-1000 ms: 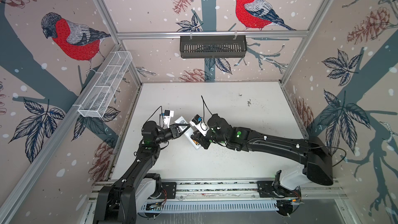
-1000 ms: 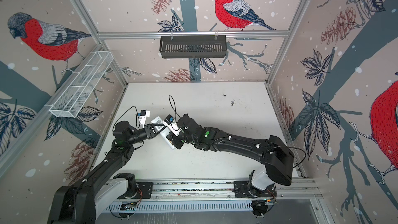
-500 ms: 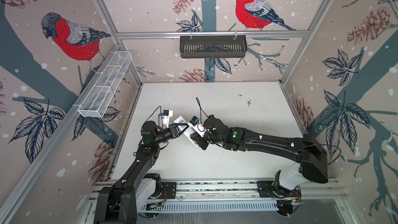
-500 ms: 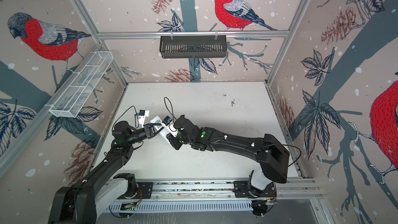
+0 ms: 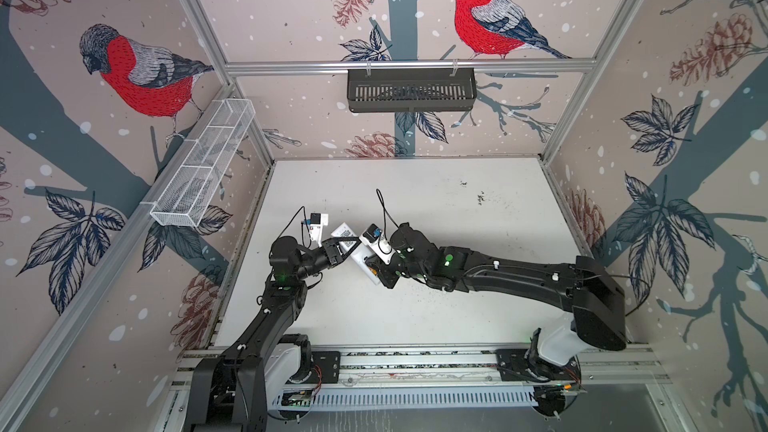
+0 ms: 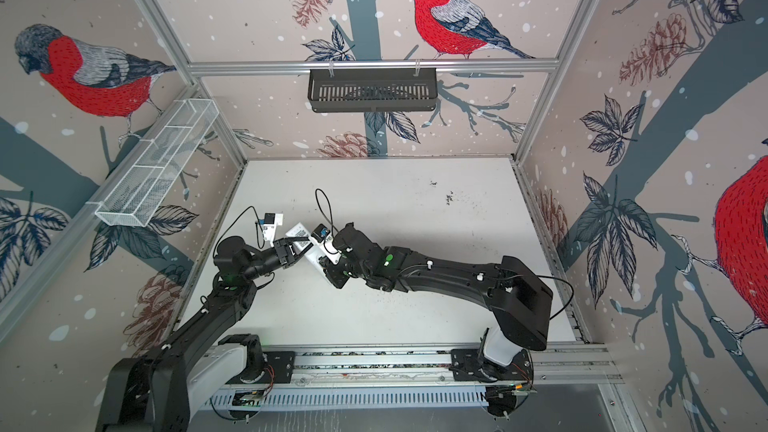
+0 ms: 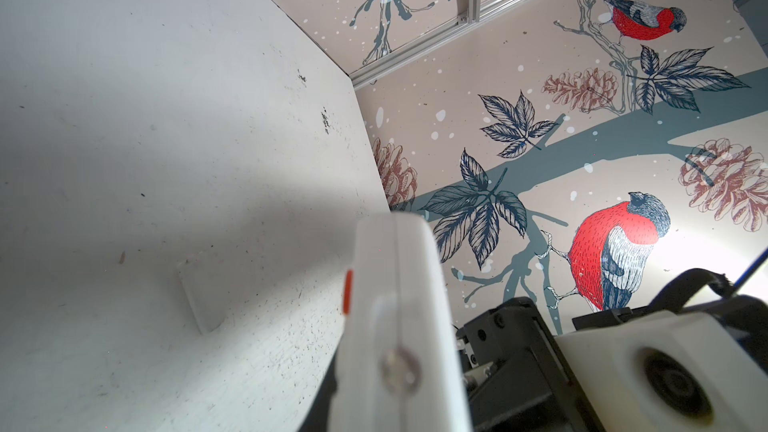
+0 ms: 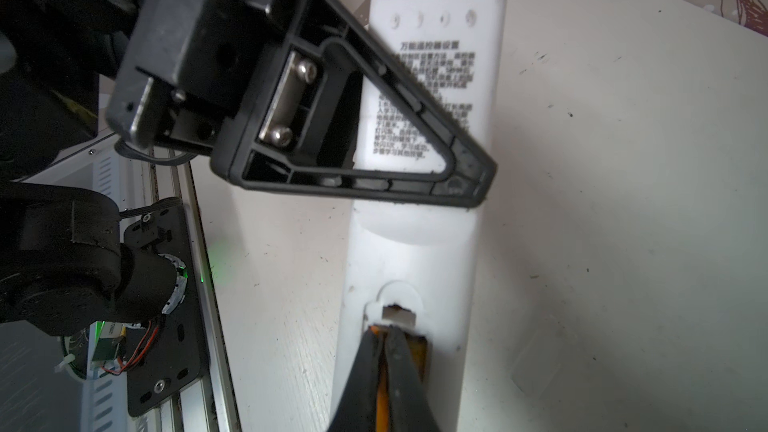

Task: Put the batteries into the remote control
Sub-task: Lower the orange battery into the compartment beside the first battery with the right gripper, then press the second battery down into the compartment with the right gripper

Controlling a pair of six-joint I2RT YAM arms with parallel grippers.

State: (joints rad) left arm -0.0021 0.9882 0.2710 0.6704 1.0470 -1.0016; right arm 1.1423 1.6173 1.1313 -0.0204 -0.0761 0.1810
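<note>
The remote is near the middle of the table, a bit toward the left side, lying slantwise between the 2 arms. Its plain back faces up, with a block of small printed text at 1 end and the battery recess at the other. From the left wrist view it looks lifted clear of the table rather than lying on it.

The left gripper is clamped across the remote's printed end. 1 black triangular finger lies over the back, and the other is hidden underneath.

The right gripper reaches in from the opposite side, its 2 fingers drawn together with only a sliver of a gap. The tips are down in the open recess, on an orange battery that shows through the gap and at the fingers' sides. I cannot tell whether they pinch it or only press on it, nor whether 1 or 2 batteries lie there.

A small pale flat piece lies on the table beside the remote.
</note>
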